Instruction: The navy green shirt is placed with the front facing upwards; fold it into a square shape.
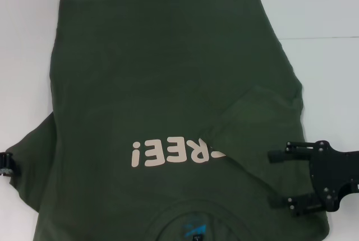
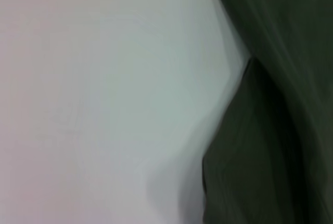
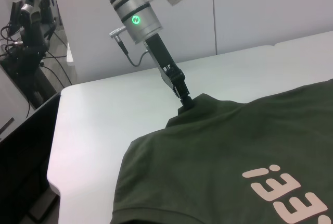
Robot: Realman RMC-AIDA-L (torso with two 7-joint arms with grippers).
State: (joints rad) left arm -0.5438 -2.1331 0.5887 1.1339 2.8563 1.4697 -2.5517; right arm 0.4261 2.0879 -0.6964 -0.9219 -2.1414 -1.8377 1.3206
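**Ana:** White and smooth, the table carries the navy green shirt spread front up, collar toward the robot, hem at the far edge. Why is one sleeve already lying over the chest?

**Ben:** That right sleeve is turned inward and covers the start of the pale block letters, so I judge the side fold on that side done. It narrows the cloth toward a square.

**Ana:** And the right tool?

**Ben:** It hangs above the shirt's right shoulder area, two black fingers spread wide, holding nothing. It looks like an empty tool well above the cloth.

**Ana:** The other side?

**Ben:** The left tool sits at the tip of the left sleeve, which lies partly tucked under the shirt's body. In the right wrist view its tip meets the sleeve edge and the fabric peaks up there, so I read it as pinched on the sleeve, ready to carry it inward.

**Ana:** How does the cloth behave?

**Ben:** Soft, matte knit, limp. It creases in long shallow ridges rather than holding an edge. The letters look like a flatter, smoother print, and a small teal label shows inside the collar.
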